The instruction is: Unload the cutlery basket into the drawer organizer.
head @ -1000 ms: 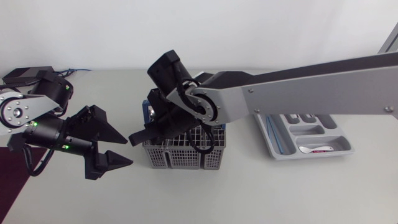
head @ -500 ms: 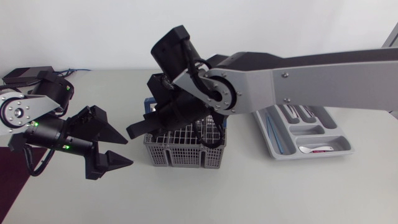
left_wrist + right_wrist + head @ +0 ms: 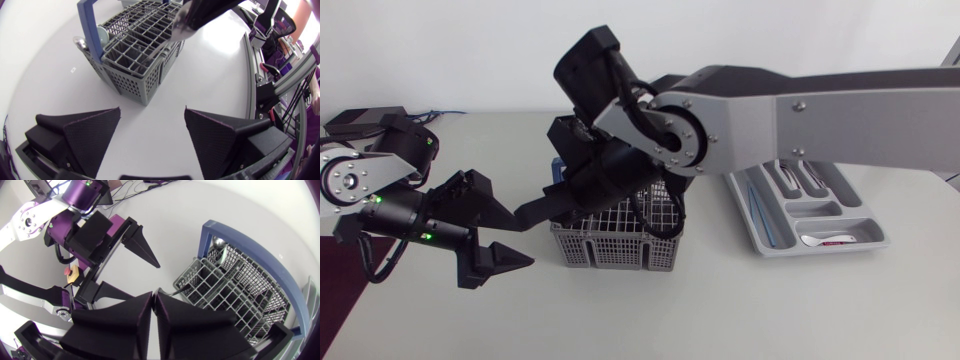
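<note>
Currently the right claw (image 3: 535, 212) (image 3: 152, 295) hangs just above the corner of the grey grid-walled plastic cutlery basket (image 3: 620, 245) (image 3: 135, 65) (image 3: 225, 295) that faces the left arm. Its two wedge fingers are clenched almost flush together. From the left wrist view a silvery, shiny piece of cutlery (image 3: 181, 26) sticks out of the claw. In the right wrist view only a thin sliver of it shows at the fingertips, pointing toward the basket's corner cell. What kind of utensil it is cannot be told.

The basket stands upright on the pale bench (image 3: 720, 310), near its middle, under the right arm's forward links. Its blue arched carrying handle (image 3: 86, 30) (image 3: 250, 245) stands upright. Beside the handle, the rounded metal end of another utensil (image 3: 102, 35) (image 3: 218, 242) rises from a cell.

The left claw (image 3: 527, 243) (image 3: 152, 110) sits low over the bench, near the basket and apart from it. It is released, with its fingers spread wide around bare surface and aimed at the basket.

The grey moulded drawer organizer (image 3: 760, 250) lies on the bench's right side, well apart from the basket and partly under the right arm. A white spoon (image 3: 830, 240) lies crosswise in its near compartment, and a slim blue item (image 3: 762, 215) lies in the long compartment on the basket's side.
</note>
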Controlling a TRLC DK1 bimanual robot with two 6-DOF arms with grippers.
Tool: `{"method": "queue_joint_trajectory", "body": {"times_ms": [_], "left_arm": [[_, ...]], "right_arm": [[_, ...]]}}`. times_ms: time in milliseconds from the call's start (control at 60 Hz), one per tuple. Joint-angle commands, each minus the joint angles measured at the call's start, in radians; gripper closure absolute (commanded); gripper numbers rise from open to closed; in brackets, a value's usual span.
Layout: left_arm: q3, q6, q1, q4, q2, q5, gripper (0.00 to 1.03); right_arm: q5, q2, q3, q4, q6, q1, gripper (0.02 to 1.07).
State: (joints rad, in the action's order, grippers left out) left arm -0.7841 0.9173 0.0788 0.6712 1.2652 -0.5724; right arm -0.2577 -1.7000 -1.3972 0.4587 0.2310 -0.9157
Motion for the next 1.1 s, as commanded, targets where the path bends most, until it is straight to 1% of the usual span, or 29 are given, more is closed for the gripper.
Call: {"method": "queue_joint_trajectory", "body": {"times_ms": [0,433,617,833,967,1083], "left_arm": [[0.013,0.017,0.004,0.001,0.014,-0.020,0.06],[0.013,0.008,0.024,0.001,0.014,-0.020,0.06],[0.014,0.009,0.022,0.001,0.013,-0.020,0.06],[0.016,0.008,0.018,0.004,0.008,-0.020,0.06],[0.016,0.008,0.018,0.008,0.000,-0.020,0.06],[0.013,0.005,0.021,0.008,-0.001,-0.020,0.06]], "right_arm": [[0.000,0.043,-0.034,0.012,-0.019,-0.011,0.97],[0.000,0.112,-0.037,0.069,-0.028,0.001,0.97],[-0.043,0.123,-0.056,0.120,-0.041,0.018,0.97],[-0.118,0.204,-0.092,0.259,-0.058,0.081,0.97],[-0.141,0.286,-0.095,0.379,-0.094,0.143,0.97],[-0.138,0.347,-0.074,0.471,-0.133,0.190,0.97]]}}
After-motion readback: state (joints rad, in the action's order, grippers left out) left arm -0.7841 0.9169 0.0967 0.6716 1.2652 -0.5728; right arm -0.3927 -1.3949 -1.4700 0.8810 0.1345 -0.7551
